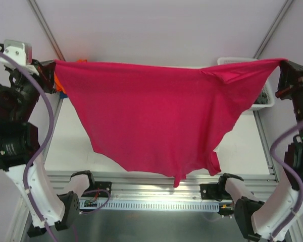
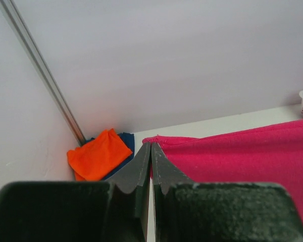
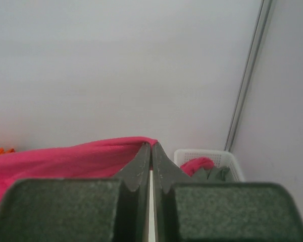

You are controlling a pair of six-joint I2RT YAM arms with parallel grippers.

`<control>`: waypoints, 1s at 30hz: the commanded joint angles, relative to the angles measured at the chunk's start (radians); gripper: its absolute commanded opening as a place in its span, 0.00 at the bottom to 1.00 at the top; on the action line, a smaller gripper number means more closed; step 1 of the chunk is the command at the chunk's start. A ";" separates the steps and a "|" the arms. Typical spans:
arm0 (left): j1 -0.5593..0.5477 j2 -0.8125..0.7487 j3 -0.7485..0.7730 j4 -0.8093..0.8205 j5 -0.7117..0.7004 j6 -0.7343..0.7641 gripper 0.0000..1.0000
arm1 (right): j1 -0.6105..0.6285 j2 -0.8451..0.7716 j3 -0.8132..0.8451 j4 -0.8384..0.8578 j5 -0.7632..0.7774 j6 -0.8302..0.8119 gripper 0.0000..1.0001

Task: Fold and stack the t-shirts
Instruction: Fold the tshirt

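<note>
A large magenta-pink t-shirt point(image 1: 151, 116) hangs stretched in the air between my two grippers, high over the table. My left gripper point(image 1: 51, 68) is shut on its left corner, and the cloth point(image 2: 242, 151) runs off to the right of the pinch point(image 2: 151, 146). On the right, my right gripper point(image 1: 284, 64) is shut on the other corner, with the pink cloth point(image 3: 65, 159) trailing left from the tips point(image 3: 151, 146). The shirt's lower point and a sleeve point(image 1: 212, 164) dangle near the table's front edge. A folded orange t-shirt point(image 2: 98, 154) lies on a dark blue one point(image 2: 126, 143) in the far left corner.
A white lattice basket point(image 3: 224, 157) stands at the far right and holds red point(image 3: 197, 165) and grey point(image 3: 218, 174) cloth. The white table point(image 1: 70, 141) shows under the hanging shirt. An aluminium rail point(image 1: 156, 189) runs along the near edge between the arm bases.
</note>
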 commanded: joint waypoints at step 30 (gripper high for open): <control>0.013 0.035 0.101 0.133 -0.104 0.198 0.00 | -0.020 -0.050 0.054 0.043 0.245 -0.267 0.01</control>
